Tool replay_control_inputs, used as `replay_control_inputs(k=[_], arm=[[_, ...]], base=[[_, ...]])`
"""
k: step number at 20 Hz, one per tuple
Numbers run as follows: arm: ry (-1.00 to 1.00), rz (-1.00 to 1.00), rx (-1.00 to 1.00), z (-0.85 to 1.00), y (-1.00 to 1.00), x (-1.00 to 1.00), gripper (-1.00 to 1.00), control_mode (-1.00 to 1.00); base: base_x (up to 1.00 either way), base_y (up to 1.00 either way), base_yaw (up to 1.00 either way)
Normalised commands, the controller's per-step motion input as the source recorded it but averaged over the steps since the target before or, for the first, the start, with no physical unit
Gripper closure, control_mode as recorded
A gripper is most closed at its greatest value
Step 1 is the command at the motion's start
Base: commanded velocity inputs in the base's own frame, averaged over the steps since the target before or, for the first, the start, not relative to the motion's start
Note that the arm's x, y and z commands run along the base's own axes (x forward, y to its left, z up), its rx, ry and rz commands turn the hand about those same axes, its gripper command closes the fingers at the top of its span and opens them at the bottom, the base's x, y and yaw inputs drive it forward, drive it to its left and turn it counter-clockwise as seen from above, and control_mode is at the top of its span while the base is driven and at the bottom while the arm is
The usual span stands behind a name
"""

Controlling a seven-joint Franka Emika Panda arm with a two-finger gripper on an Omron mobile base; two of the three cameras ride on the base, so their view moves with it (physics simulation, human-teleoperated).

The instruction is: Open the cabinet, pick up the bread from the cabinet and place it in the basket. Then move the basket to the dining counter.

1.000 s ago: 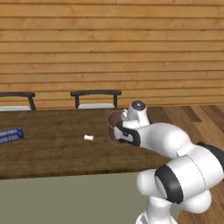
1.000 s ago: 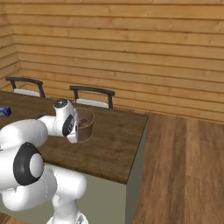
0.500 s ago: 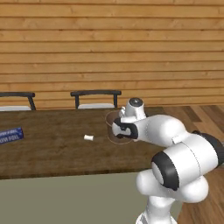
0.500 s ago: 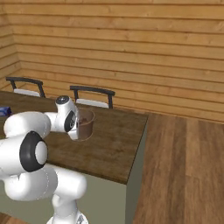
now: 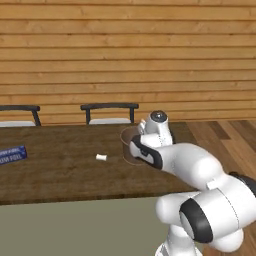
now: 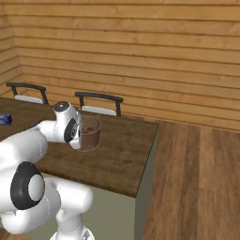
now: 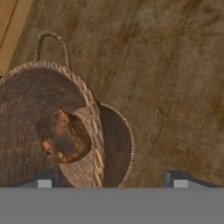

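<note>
Hand view, bread (image 7: 65,138) in basket (image 7: 26,109), fingers (image 7: 43,183) apart

Basket (image 7: 26,109) rough brown wicker; dining counter (image 7: 166,78) matt dark wood-grain; wall (image 5: 125,55) wood planks.

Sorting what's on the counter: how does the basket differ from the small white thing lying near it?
The basket is brown and woven; the small white thing is plain white. The basket is far bigger. It stands upright and open-topped with bread inside, while the white thing lies flat and holds nothing visible. The basket sits right at the arm's hand; the white thing lies apart, out on open wood. Both rest on the dining counter.
</note>
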Motion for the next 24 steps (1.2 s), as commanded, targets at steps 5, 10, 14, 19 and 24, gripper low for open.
replay_control_inputs(k=[5,10,14,19,24], arm=[[-0.17,0.0,0.0,0.65,0.02,-0.13,-1.0,-1.0],[-0.04,0.19,-0.07,0.6,0.01,-0.86,-1.0,-1.0],[0.0,0.63,-0.3,0.5,0.01,-1.0,-1.0,-1.0],[-0.01,0.68,-0.43,0.28,0.0,-1.0,-1.0,-1.0],[-0.04,0.63,-0.49,0.11,0.0,-1.0,-1.0,-1.0]], base=[[0.0,0.0,0.0],[0.0,0.0,0.0],[0.0,0.0,0.0],[0.0,0.0,0.0],[0.0,0.0,0.0]])
